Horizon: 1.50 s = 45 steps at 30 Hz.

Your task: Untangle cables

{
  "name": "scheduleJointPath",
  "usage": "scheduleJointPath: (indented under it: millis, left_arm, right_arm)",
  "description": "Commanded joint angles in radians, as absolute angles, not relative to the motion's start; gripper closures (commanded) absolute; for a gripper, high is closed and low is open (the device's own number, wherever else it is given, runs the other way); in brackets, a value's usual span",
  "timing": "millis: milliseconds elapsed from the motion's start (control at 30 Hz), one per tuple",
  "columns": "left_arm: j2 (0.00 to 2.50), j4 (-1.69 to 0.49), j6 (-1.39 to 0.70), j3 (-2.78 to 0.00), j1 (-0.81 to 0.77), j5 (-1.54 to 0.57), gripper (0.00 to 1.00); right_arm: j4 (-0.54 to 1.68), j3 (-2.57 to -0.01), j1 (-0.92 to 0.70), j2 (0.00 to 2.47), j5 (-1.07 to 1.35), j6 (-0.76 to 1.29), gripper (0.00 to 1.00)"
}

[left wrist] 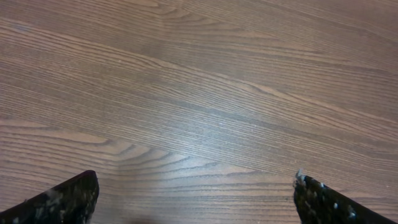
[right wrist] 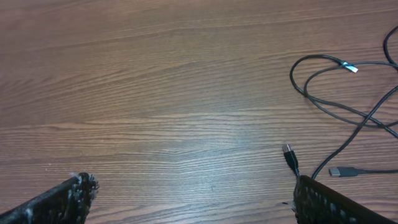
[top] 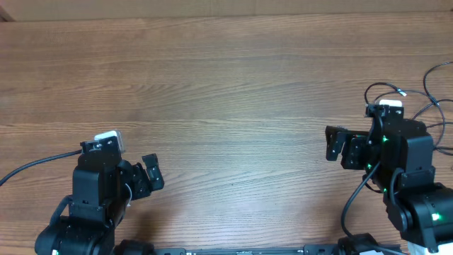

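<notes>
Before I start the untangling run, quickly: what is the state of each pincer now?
Left pincer: open, holding nothing.
Right pincer: open, holding nothing; the cables lie close by.

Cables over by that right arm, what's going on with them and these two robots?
Two robot arms at a wooden table are meant to untangle the thin black cables looped loosely near its right edge. Nothing is handled yet: the left gripper and right gripper both hang open and empty. The right one is closest, a plug lying just beside it.
</notes>
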State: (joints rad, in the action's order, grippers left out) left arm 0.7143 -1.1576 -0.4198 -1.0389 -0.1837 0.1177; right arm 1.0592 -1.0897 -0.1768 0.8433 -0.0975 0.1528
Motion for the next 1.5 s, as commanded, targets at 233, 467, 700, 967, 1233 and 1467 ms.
scheduleJointPath:
  millis: [233,467,700,967,1233,1467]
  left_arm:
    - [0.713,-1.155,-0.434,-1.035,-0.184,0.138,0.00]
    - [0.713,-1.155,-0.434,-1.035,-0.184,0.138,0.00]
    - [0.713,-1.155,-0.434,-1.035,-0.184,0.138,0.01]
    - [0.713,-1.155,-0.434,-1.035,-0.184,0.138,0.00]
    - [0.713,-1.155,-0.434,-1.035,-0.184,0.138,0.01]
    - [0.714,-1.155,-0.434,-1.035,-0.184,0.138,0.00]
  right_arm:
    - [1.047,-1.071,-0.173,0.793,-0.113,0.148,0.00]
    - [0.830,-0.892,-0.123,0.658,-0.064,0.149,0.00]
    - [0.589,-0.656,-0.086,0.451,0.015,0.150,0.00]
    - [0.288,-0.411,-0.021,0.220,0.113,0.150,0.00]
    - [0.158,-0.266,-0.010,0.139,0.186,0.150,0.00]
    - [0.074,-0.199,-0.010,0.135,0.189,0.150,0.00]
